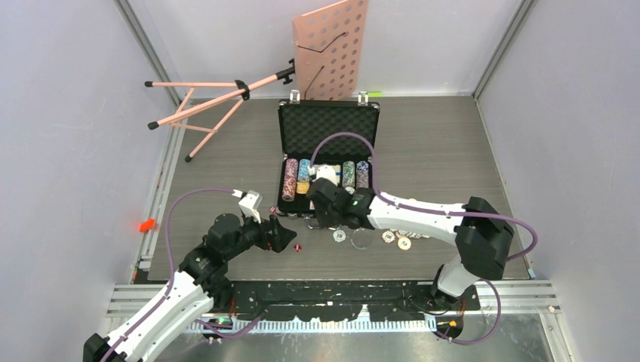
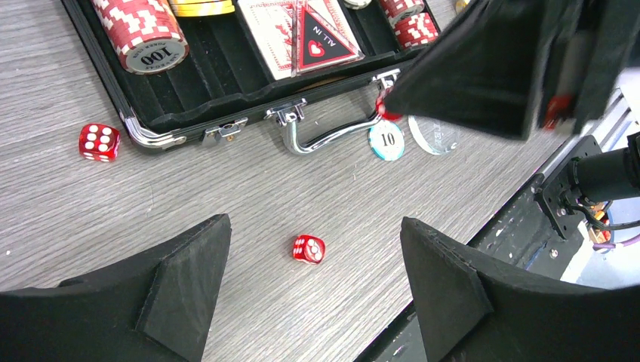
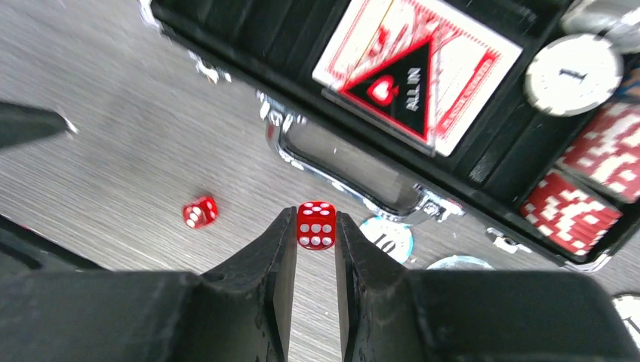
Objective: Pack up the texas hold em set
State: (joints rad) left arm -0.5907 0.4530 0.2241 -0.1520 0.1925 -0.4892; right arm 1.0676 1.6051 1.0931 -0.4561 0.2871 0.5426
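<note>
Currently our right fingers [image 3: 275, 256] pinch a red die [image 3: 316, 225] by its edges at their very tips, near the open briefcase [image 1: 302, 124] and its handle [image 3: 340, 170]; a jolt could flick it loose. Our left fingers [image 2: 189, 271] gape wide over another die [image 2: 309, 249] on the counter [image 2: 226, 188].

Open briefcase [image 1: 328, 130] holds chips [image 1: 289, 179]; red dice [image 2: 309, 249] outside.

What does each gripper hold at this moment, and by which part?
The right gripper pinches a small red die by two opposite faces, between the tips of its fingers. The left gripper is open and holds nothing.
</note>
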